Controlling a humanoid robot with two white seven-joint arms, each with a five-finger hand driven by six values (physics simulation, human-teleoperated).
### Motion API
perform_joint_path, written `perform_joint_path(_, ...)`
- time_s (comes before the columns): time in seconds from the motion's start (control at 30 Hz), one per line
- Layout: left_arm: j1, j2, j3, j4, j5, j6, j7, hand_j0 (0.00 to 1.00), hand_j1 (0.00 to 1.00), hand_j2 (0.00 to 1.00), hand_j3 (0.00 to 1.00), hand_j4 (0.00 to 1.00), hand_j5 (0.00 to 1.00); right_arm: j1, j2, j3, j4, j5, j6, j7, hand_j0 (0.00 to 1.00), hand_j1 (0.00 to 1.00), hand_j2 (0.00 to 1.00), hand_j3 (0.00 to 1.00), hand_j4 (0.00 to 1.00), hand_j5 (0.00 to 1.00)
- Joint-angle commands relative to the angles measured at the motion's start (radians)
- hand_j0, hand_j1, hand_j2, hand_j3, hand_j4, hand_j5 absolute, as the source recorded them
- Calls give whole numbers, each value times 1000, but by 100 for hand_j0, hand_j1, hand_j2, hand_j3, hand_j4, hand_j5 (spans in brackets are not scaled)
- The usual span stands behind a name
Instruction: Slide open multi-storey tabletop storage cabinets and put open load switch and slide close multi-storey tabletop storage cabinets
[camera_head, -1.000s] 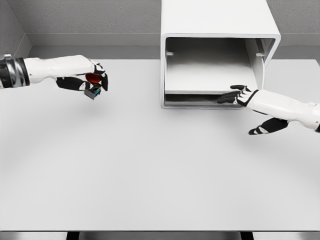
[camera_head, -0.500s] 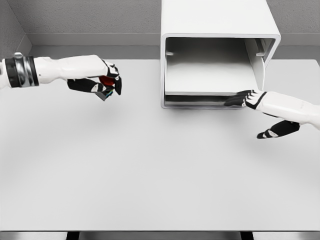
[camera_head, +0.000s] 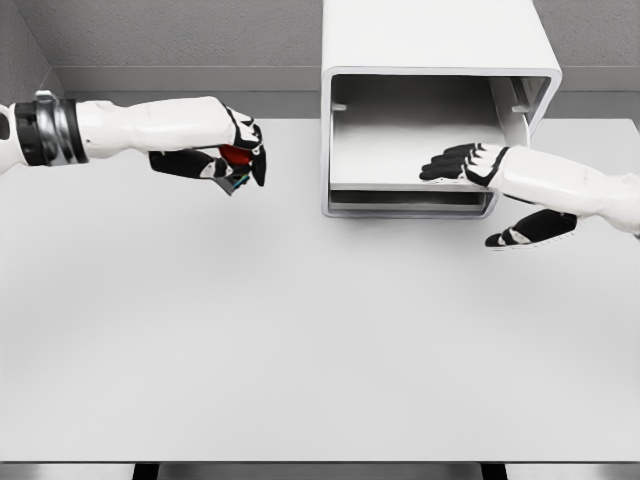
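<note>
Left hand (camera_head: 232, 160) pinches the switch (camera_head: 236, 165) — red top, dark body — above the bare table (camera_head: 300, 330), nothing between it and the cabinet (camera_head: 430, 110); it has slid closer to the cabinet's left wall since a second ago; right hand (camera_head: 465, 165), fingers spread, has lifted from the lower edge onto the drawer tray (camera_head: 400, 160) — pulled open, white, hollow.

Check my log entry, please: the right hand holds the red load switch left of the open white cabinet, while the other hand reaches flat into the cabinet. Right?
Not quite. The head view shows the left hand holding the red load switch, left of the open white cabinet. The right hand is the one that reaches flat into the cabinet, holding nothing.
</note>
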Motion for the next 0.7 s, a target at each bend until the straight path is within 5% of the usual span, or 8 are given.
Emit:
perform_joint_path(0.0,-2,0,7,-16,8,2,1,43,43,43,43,43,43,-2,90,-2,22,80,2,0,100,100,100,100,100,100)
perform_joint_path(0.07,-8,4,7,-19,8,2,1,43,43,43,43,43,43,-15,144,-4,64,121,2,0,100,100,100,100,100,100)
perform_joint_path(0.27,-12,0,7,-39,8,2,1,43,43,43,43,43,43,-23,145,-7,179,124,2,2,100,100,100,100,100,100)
perform_joint_path(0.67,-21,-4,7,-38,6,2,2,43,43,43,43,43,43,-14,178,-1,189,184,2,16,100,100,100,100,100,100)
